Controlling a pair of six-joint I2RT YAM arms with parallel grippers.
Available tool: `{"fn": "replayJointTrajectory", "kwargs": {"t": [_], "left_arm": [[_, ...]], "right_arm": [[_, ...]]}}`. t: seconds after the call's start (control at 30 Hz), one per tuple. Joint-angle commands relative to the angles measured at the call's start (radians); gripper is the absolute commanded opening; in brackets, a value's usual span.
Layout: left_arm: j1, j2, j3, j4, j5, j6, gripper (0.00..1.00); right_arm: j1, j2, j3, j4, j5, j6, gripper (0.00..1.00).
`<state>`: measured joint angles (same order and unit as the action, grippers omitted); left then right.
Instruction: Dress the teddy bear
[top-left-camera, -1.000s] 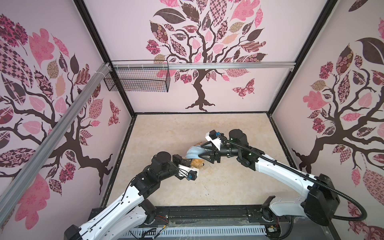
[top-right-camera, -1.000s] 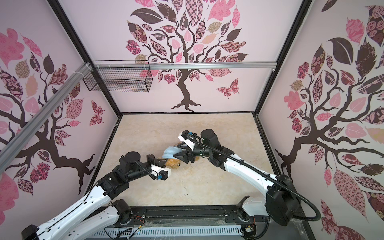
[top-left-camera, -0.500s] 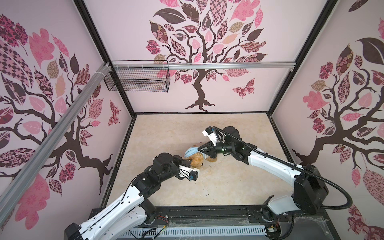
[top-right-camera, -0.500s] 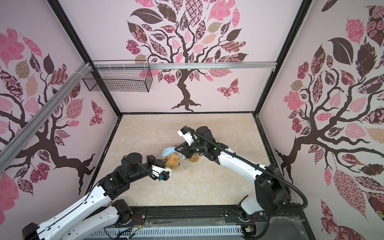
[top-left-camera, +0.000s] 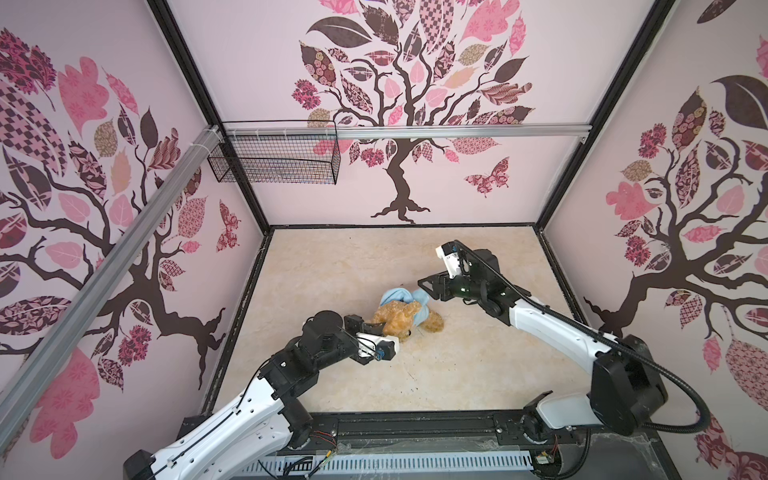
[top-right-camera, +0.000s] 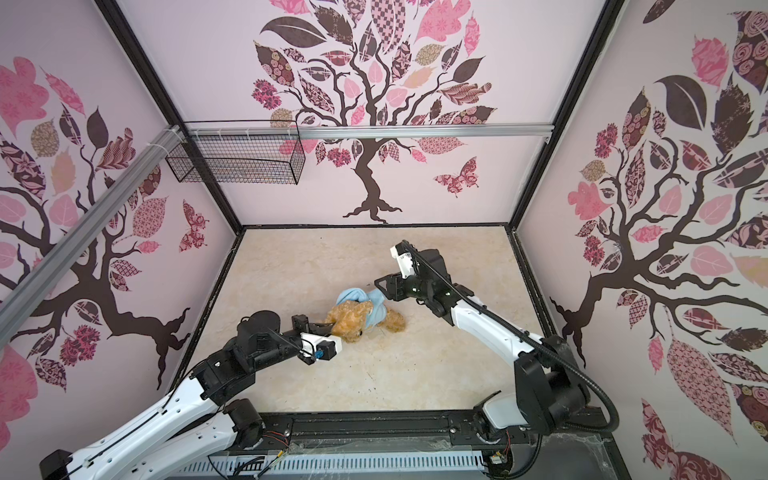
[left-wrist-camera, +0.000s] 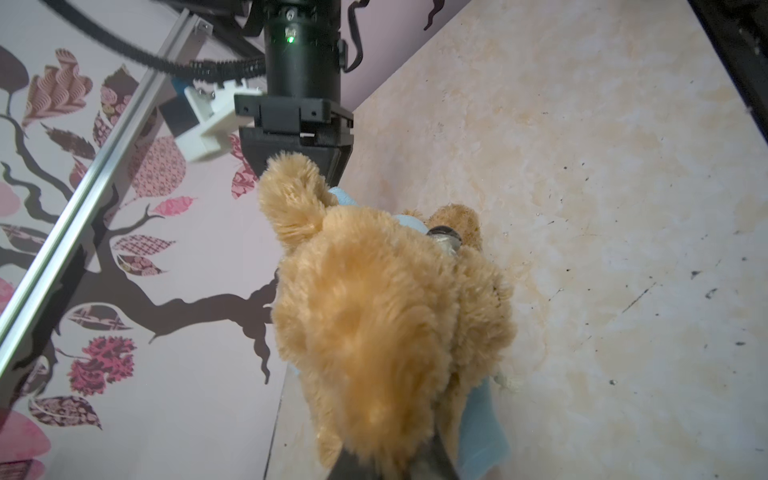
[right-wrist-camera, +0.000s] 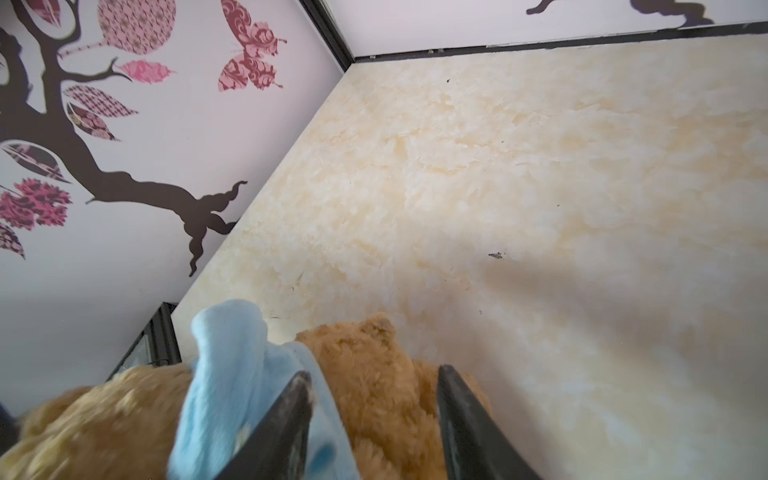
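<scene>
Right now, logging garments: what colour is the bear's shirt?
Light blue; shirt clearest in the right wrist view.

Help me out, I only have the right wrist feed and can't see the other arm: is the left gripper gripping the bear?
Observer: Yes. In a top view the left gripper is shut in the fur at the head end of the teddy bear.
Operator: Is the bear up in the air?
Observer: Yes, its body is held up off the table, with one brown foot sticking out toward your arm's side.
Operator: How far on is the shirt?
Observer: The light blue shirt is bunched around the bear's body, mostly on the far side, not pulled straight.
</scene>
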<state>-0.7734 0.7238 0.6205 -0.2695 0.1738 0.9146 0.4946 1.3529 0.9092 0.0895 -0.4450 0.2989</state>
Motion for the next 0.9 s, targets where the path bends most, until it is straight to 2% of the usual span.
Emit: {"fn": "replayJointTrajectory", "kwargs": {"t": [0.0, 0.13, 0.2, 0.33, 0.43, 0.53, 0.6, 0.8, 0.87], "left_arm": [[0.039, 0.016, 0.042, 0.063, 0.003, -0.321, 0.00], [0.122, 0.059, 0.113, 0.058, -0.008, -0.733, 0.00], [0.131, 0.079, 0.122, 0.094, -0.059, -0.973, 0.00], [0.132, 0.156, 0.120, 0.185, -0.062, -1.454, 0.00], [0.132, 0.249, 0.122, 0.237, 0.002, -1.678, 0.00], [0.132, 0.320, 0.075, 0.352, 0.046, -1.828, 0.00], [0.132, 0.350, 0.038, 0.411, 0.043, -1.870, 0.00], [0.132, 0.373, -0.064, 0.453, 0.009, -1.892, 0.00], [0.132, 0.370, -0.092, 0.459, 0.006, -1.896, 0.04]], "right_arm": [[0.004, -0.141, -0.036, 0.102, 0.017, 0.011, 0.59], [0.005, -0.227, -0.104, 0.107, 0.042, 0.018, 0.62], [0.004, -0.252, -0.141, 0.110, 0.055, 0.028, 0.62], [0.006, -0.247, -0.183, 0.109, 0.065, 0.031, 0.64], [0.009, -0.193, -0.176, 0.102, 0.058, 0.041, 0.64], [0.017, -0.121, -0.172, 0.117, 0.070, 0.073, 0.62], [0.025, -0.074, -0.182, 0.139, 0.087, 0.090, 0.60], [0.051, 0.104, -0.217, 0.206, 0.102, 0.115, 0.51], [0.063, 0.156, -0.226, 0.241, 0.094, 0.128, 0.48]]}}
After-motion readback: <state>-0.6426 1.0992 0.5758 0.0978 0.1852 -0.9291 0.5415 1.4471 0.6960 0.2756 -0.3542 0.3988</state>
